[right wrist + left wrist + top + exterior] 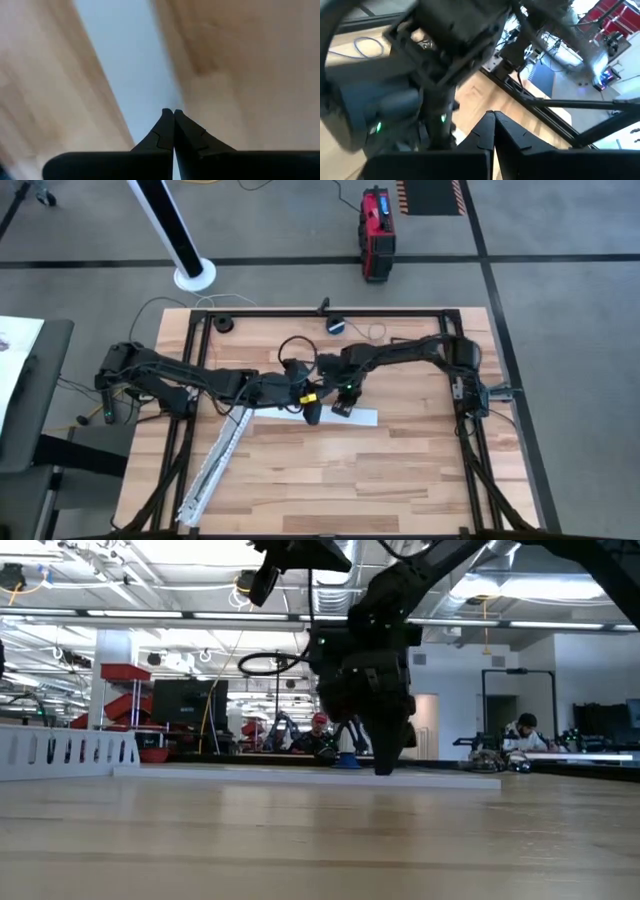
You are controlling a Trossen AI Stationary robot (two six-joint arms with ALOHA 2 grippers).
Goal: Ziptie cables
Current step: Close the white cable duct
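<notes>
On the left part of the wooden surface [400, 470], a long white perforated strip [215, 460] lies aslant, running from near the centre down toward the front-left edge, well apart from the work. The left arm reaches in from the left side, and its pincer [312, 415] hangs over the middle of the surface, above a flat white strip [365, 418] that serves here as the landmark. In the left wrist view its fingers [492, 135] are pressed together, tip to tip, with nothing visible between them.

An arm's own cable appears as a dark loop lifted off the surface just behind that flat strip, between the two arms; the low view shows the loop [265, 664] hanging in the air beside the arm bodies.

The right pincer [343, 406] stands directly over the flat strip, pointing down. Its wrist view shows its fingers [173, 127] shut together on nothing, the pale strip [135, 65] right beneath. My judgement is that it hovers there to pick up or press this strip so the cables can be bound; no binding looks done yet.

Behind the strip, near the far edge, sits a small round blue-black device [335, 326].
</notes>
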